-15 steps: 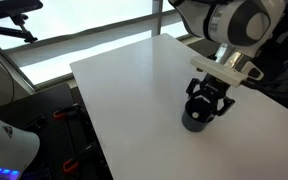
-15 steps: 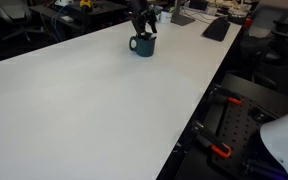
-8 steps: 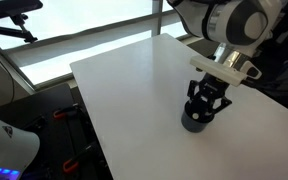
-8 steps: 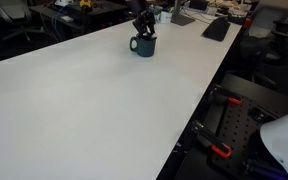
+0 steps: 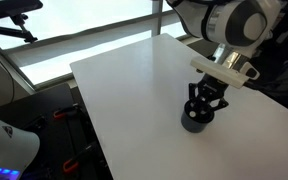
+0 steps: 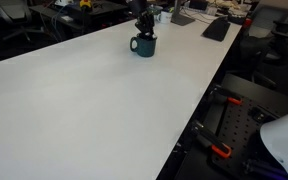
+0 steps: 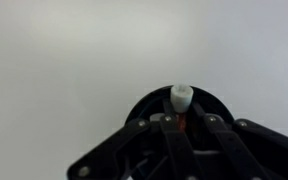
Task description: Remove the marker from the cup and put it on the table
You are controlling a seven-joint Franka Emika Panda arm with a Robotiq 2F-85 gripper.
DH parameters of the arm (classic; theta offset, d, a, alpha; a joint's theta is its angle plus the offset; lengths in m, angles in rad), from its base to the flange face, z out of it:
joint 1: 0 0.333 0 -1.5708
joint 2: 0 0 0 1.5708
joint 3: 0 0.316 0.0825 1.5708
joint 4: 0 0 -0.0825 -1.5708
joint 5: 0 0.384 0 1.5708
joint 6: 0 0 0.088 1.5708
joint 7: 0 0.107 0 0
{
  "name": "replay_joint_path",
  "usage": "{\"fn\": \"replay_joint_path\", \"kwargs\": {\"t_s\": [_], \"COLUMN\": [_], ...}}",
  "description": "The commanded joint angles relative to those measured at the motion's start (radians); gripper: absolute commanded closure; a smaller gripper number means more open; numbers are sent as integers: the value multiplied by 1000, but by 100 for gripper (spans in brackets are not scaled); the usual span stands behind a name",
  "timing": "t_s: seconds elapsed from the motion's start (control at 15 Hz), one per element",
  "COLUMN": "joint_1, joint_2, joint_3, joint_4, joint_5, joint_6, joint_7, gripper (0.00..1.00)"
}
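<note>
Over cup (image 7: pixel 147 106), marker (image 7: pixel 181 97) clamped between jaws

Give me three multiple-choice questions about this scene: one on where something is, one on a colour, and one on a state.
1. Over the table, where is the gripper?
A) directly over the cup
B) at a far corner, away from the cup
C) past the edge, over the floor

2. What colour is the top end of the marker?
A) green
B) blue
C) white

3. How does the marker stand?
A) lying flat on the table
B) upright in the cup
C) fallen to the floor

Answers:
1 A: in an exterior view the gripper hangs right over the cup.
2 C: the wrist view shows a white end.
3 B: the wrist view shows it rising from the cup's mouth.
</note>
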Motion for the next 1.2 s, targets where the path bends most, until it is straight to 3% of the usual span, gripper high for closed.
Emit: {"fn": "replay_joint_path", "kwargs": {"t_s": [0.0, 0.2, 0.6, 0.73, 1.13], "joint_1": [-1, 25, 123, 157, 218], "joint_2": [-77, -143, -281, -343, -456], "joint_3": [17, 18, 29, 54, 106], "joint_4": [-61, -68, -42, -98, -395], "joint_5": [-6, -14, -92, -112, -209], "joint_6": [-2, -28, -243, -189, 283], "joint_7": [-17, 14, 81, 101, 163], "gripper": [95, 95, 95, 95, 95]}}
